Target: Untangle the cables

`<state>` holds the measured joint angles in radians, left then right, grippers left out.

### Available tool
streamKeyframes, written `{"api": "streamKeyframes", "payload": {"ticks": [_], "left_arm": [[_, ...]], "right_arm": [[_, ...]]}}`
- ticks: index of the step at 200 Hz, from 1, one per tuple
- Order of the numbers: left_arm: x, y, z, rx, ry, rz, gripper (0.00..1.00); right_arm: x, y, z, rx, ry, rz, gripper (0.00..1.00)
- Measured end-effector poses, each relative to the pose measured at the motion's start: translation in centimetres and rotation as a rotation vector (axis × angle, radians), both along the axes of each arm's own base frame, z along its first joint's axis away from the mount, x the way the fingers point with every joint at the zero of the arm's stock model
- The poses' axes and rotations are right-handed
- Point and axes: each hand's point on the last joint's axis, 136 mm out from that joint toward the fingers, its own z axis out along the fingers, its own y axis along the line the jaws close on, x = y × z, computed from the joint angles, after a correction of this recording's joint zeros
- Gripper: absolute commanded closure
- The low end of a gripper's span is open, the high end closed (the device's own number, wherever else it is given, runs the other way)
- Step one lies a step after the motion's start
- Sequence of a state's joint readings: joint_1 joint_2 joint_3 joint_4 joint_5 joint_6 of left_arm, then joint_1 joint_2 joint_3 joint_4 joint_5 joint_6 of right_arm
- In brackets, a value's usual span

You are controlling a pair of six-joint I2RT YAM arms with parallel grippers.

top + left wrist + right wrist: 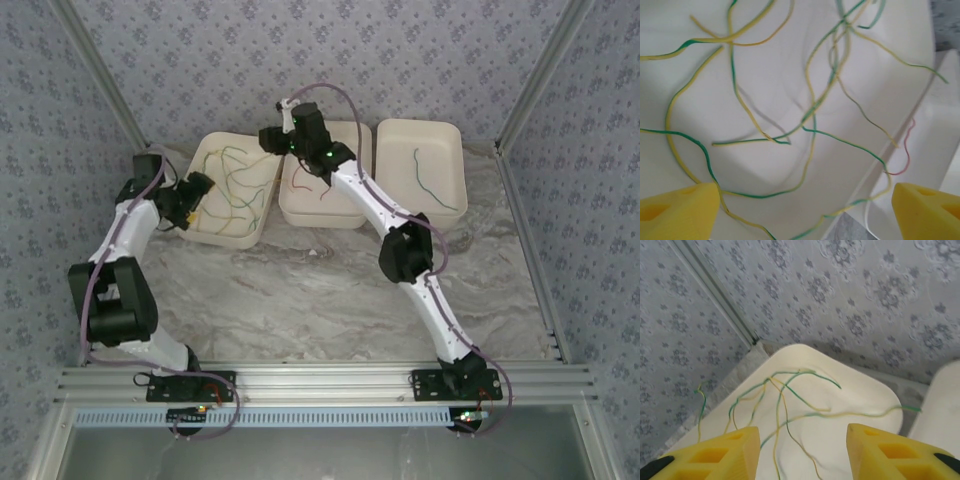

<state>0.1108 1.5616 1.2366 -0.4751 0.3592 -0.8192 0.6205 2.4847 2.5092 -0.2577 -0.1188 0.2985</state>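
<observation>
The left arm hangs over the left tray with its jaws spread wide and empty, the yellow fingers well above the cables, which lie in a loose tangle inside that tray. The step looks like picking one strand out. It would go best to come down on a free stretch well away from the crossings, close on that strand alone, and lift slowly so the loops slide off rather than drag the knot along. The wires are hair-thin, limp and smooth, banded green and yellow, and curl in open arcs on the tray's glossy white floor, so a shallow approach risks scraping past them. The right arm reaches to the back of the same tray. Its jaws stand apart and grip nothing, and strands lie well below its blocky fingers. The middle tray holds a kinked red wire. The right tray, round-cornered like the others, carries one green cable on the marbled bench.
</observation>
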Motion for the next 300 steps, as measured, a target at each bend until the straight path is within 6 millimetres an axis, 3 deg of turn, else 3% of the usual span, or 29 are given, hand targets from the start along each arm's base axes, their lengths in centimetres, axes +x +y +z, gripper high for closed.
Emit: {"api": "streamKeyframes", "payload": {"ticks": [34,59,78,96,113,124,141,152,170,194,225,264,300], "left_arm": [[0.0,-2.6,5.5,0.156,-0.133,-0.119,0.33],[1.7,-6.4,8.7,0.302,-0.249,-0.328,0.33],[3.9,-8.8,9.4,0.388,-0.314,-0.482,0.29],[6.4,-9.5,8.0,0.46,-0.312,-0.592,0.32],[8.8,-9.8,5.7,0.508,-0.278,-0.669,0.49],[10.3,-9.5,3.8,0.55,-0.239,-0.705,0.54],[11.4,-8.8,0.5,0.611,-0.161,-0.735,0.52],[11.3,-8.2,-1.6,0.663,-0.1,-0.76,0.47],[10.9,-8.2,-3.9,0.754,-0.027,-0.804,0.47],[10.5,-9.4,-5.7,0.812,0.017,-0.845,0.47],[10.5,-9.6,-7.8,0.829,0.056,-0.863,0.34],[10.4,-9.2,-9.6,0.855,0.057,-0.888,0.34],[10.0,-9.3,-11.4,0.877,0.046,-0.941,0.32]], "right_arm": [[-3.8,-3.7,0.8,-0.019,0.047,-0.047,0.52],[-7.2,-7.2,1.6,-0.009,0.071,-0.085,0.51],[-10.0,-10.0,2.1,-0.001,0.086,-0.11,0.51],[-12.6,-12.2,2.7,0.008,0.093,-0.124,0.51],[-15.5,-14.1,2.9,0.016,0.102,-0.127,0.51],[-17.6,-15.0,2.9,0.018,0.104,-0.122,0.51],[-20.7,-16.1,2.7,0.022,0.106,-0.107,0.5],[-22.4,-16.6,2.4,0.023,0.107,-0.097,0.5],[-24.2,-17.2,1.7,0.024,0.118,-0.086,0.51],[-25.3,-17.6,0.5,0.012,0.141,-0.088,0.5],[-26.3,-17.7,-1.0,-0.011,0.168,-0.082,0.51],[-26.8,-17.9,-2.2,-0.019,0.191,-0.082,0.51],[-27.2,-18.3,-2.0,-0.014,0.186,-0.083,0.51]]}}
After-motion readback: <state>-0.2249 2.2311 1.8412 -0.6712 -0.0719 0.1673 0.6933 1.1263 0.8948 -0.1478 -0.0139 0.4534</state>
